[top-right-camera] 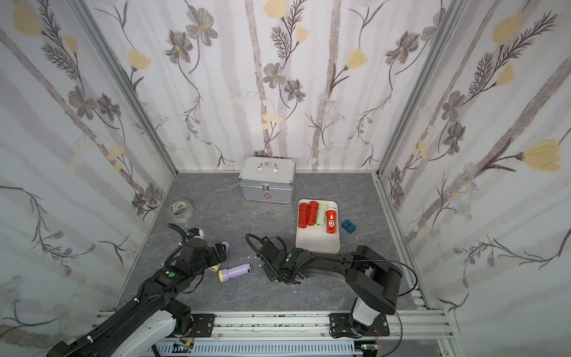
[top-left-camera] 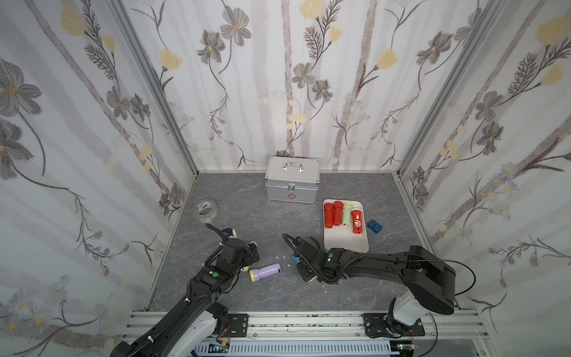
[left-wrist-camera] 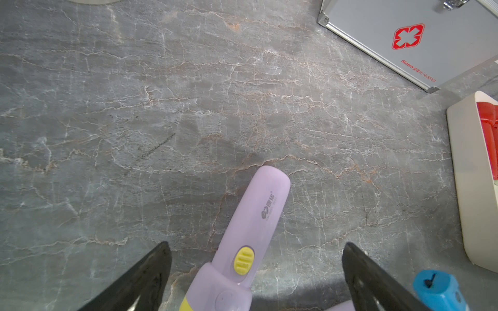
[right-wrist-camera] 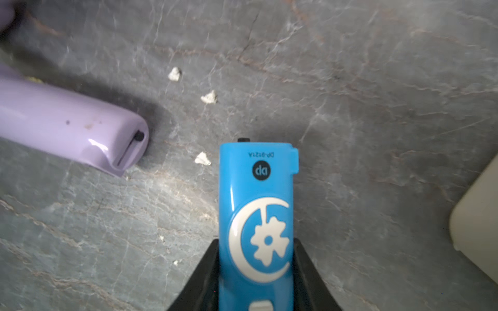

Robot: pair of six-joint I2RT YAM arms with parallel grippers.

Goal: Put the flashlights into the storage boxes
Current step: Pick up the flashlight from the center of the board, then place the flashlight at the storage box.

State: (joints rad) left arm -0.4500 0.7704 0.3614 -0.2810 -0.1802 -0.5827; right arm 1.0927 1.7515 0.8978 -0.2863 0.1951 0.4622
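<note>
My right gripper (right-wrist-camera: 256, 242) is shut on the blue flashlight (right-wrist-camera: 256, 202), low over the table near the tray's front corner; in a top view only a blue bit (top-left-camera: 296, 259) shows under the wrist. My left gripper (left-wrist-camera: 256, 245) is open, its jaws wide on either side of a lilac flashlight (left-wrist-camera: 250, 215) without touching it. A second lilac flashlight (top-left-camera: 265, 272) lies on the table between the two arms. The white storage box (top-left-camera: 346, 241) holds two red flashlights (top-left-camera: 333, 214), a pale green one (top-left-camera: 347, 213) and a red one with a white emblem (top-left-camera: 357, 222).
A silver case (top-left-camera: 292, 182) with a red cross stands at the back. A tape roll (top-left-camera: 206, 210) lies at the back left. Two dark blue blocks (top-left-camera: 374, 226) sit just right of the tray. Small white crumbs (right-wrist-camera: 208, 97) lie on the grey table.
</note>
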